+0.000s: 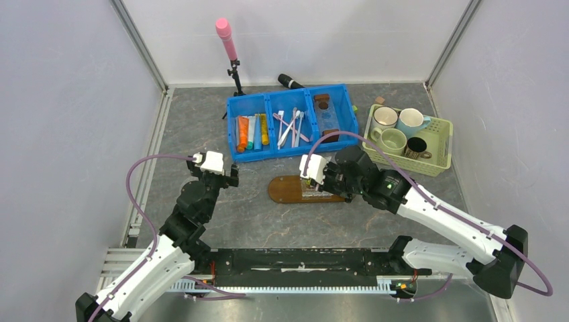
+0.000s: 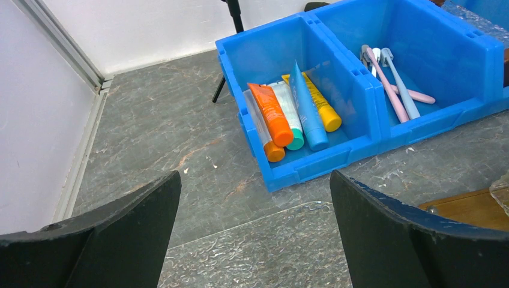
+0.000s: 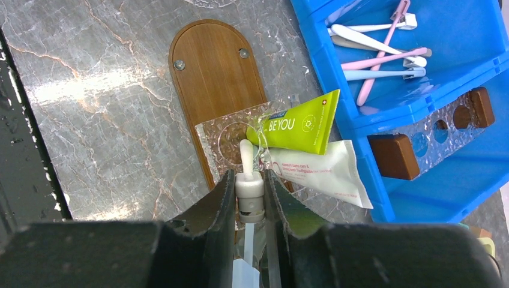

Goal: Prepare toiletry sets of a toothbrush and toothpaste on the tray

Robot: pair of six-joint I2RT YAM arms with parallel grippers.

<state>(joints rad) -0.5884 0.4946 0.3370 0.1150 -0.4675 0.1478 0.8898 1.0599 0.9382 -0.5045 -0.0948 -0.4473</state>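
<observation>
The dark wooden tray [image 3: 211, 78] lies on the table in front of the blue bin. A green toothpaste tube [image 3: 300, 125] and a white one [image 3: 321, 171] rest side by side on a clear textured sheet over the tray's near end. My right gripper [image 3: 248, 177] is shut on a whitish toothbrush [image 3: 245, 155], gripped at a thick pale collar, its tip over the sheet beside the green tube. From above, the right gripper [image 1: 313, 180] is at the tray's [image 1: 285, 190] right part. My left gripper [image 2: 255, 180] hangs open over a clear sheet on the table, holding nothing.
The blue bin [image 1: 295, 151] holds orange, yellow and blue tubes [image 2: 288, 114], several pink and pale toothbrushes [image 3: 378, 60] and wooden blocks. A green basket [image 1: 402, 165] of mugs stands at the right. A pink-topped stand [image 1: 227, 37] is at the back. A clear sheet [image 2: 258, 252] lies under the left gripper.
</observation>
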